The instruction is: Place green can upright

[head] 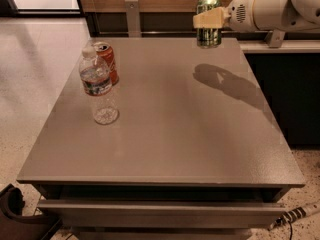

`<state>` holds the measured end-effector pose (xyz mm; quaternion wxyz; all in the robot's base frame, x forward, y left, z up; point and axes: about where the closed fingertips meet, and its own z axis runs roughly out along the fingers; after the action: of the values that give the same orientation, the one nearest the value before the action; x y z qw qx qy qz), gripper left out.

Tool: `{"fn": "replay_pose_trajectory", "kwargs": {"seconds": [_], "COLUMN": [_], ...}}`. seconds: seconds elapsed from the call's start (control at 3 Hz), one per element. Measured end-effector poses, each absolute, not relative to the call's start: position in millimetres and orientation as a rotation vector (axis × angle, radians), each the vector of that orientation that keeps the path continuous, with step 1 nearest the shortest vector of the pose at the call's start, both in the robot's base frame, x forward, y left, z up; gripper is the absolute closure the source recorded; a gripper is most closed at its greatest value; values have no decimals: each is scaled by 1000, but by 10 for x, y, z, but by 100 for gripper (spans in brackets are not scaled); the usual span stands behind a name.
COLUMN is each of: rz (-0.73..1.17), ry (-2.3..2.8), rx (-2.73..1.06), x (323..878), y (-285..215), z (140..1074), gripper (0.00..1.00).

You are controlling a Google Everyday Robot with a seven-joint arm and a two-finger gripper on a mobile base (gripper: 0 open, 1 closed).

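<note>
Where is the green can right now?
Upper right of the camera view: the green can is upright in the gripper, above the table's far edge.
</note>
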<state>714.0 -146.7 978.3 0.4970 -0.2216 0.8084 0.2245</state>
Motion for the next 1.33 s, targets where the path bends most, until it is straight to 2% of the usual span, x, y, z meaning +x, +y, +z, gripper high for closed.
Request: {"fn": "replay_pose_trajectory", "kwargs": {"seconds": [0.33, 1.33], "rz": [584, 537], "ry": [1834, 1564], "rx": [-637, -920], "x": [7134, 7042], "y": [-1441, -1448], "z": [9785, 9447], "gripper": [100, 100]}}
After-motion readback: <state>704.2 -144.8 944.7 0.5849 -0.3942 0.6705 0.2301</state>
